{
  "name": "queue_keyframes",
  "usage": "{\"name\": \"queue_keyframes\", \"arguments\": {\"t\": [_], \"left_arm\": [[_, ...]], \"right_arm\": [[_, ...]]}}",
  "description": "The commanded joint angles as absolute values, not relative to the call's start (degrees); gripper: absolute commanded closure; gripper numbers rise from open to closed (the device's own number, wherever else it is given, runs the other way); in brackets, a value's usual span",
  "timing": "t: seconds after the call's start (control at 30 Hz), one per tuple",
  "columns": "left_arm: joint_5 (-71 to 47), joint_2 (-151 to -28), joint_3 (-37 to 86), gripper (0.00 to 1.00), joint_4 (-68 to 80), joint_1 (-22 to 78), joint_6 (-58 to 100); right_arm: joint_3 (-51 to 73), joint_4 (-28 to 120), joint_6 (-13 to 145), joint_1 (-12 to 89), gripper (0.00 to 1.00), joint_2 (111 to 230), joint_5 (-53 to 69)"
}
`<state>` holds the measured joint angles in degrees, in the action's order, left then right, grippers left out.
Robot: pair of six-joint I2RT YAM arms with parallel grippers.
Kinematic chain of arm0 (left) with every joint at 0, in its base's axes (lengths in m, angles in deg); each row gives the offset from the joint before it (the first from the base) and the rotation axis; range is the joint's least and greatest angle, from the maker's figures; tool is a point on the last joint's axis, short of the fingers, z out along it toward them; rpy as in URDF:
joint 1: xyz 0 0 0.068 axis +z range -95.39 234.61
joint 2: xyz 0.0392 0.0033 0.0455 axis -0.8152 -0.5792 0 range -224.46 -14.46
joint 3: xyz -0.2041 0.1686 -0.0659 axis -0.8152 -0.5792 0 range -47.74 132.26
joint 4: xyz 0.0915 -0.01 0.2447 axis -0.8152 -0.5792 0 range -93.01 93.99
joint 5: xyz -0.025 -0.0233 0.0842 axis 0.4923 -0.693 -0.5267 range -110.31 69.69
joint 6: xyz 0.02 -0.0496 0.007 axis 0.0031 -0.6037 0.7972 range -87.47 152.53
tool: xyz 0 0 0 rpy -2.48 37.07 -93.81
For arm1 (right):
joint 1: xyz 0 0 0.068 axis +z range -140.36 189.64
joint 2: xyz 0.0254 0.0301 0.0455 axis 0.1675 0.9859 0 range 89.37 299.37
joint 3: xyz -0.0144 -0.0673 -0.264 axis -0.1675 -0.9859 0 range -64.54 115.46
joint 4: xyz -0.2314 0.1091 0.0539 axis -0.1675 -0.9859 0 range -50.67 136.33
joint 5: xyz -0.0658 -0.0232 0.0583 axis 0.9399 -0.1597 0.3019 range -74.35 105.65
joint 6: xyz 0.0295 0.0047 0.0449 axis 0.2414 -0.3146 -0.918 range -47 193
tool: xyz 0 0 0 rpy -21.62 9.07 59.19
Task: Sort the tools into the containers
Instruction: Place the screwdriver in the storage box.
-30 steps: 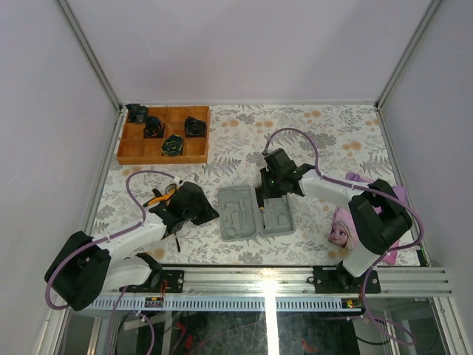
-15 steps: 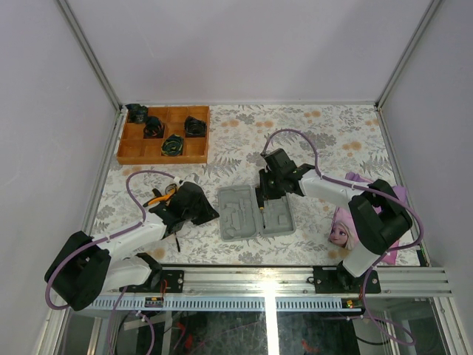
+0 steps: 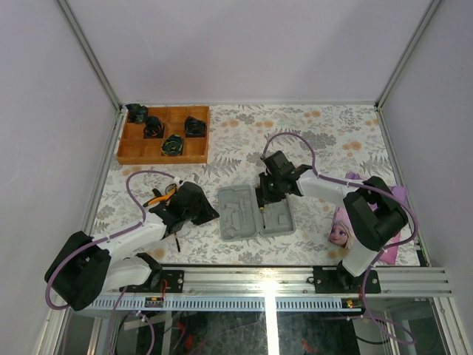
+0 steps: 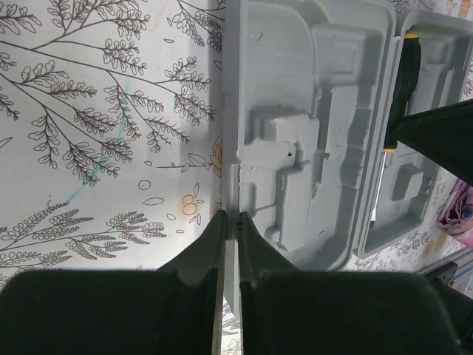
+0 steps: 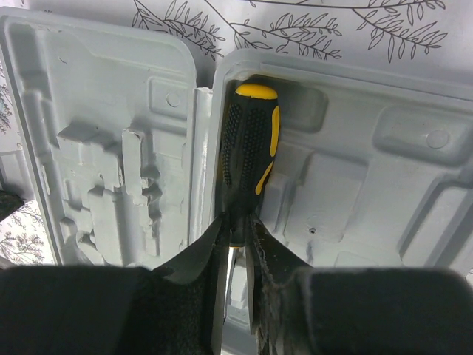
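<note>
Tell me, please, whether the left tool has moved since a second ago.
No. The left tool sits exactly where it was, at the grey case's left edge in the top view.

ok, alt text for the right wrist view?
The right arm's jaws pinch the near end of a black-and-yellow screwdriver whose handle sits inside the open grey case, beside its hinge. Leaf-print tablecloth shows along the top.
</note>
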<state>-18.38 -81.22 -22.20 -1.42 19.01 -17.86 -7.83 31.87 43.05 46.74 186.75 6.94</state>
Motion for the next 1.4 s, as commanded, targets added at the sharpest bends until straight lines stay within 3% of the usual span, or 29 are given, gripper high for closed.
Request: {"name": "queue_keyframes", "arguments": {"t": [0.0, 0.33, 0.63, 1.13, 1.37], "left_arm": [[-18.73, -81.91, -22.57, 1.00, 0.56, 18.70, -18.36], [-18.92, -82.69, -22.37, 1.00, 0.99, 17.75, -18.51], [-18.61, -84.28, -21.73, 1.00, 1.50, 17.07, -18.29], [-17.94, -86.67, -20.94, 1.00, 2.39, 16.55, -17.75], [-17.12, -87.91, -20.73, 1.00, 3.00, 16.47, -17.39]], "right_arm": [[-7.41, 30.18, 43.89, 46.73, 0.82, 188.59, 5.82], [-7.52, 26.06, 43.43, 50.78, 0.86, 192.16, 14.00], [-7.10, 22.49, 41.42, 55.41, 0.99, 198.27, 20.26], [-8.61, 24.91, 38.81, 59.87, 1.00, 212.91, 16.59], [-10.48, 26.28, 37.76, 60.59, 1.00, 213.88, 15.54]]}}
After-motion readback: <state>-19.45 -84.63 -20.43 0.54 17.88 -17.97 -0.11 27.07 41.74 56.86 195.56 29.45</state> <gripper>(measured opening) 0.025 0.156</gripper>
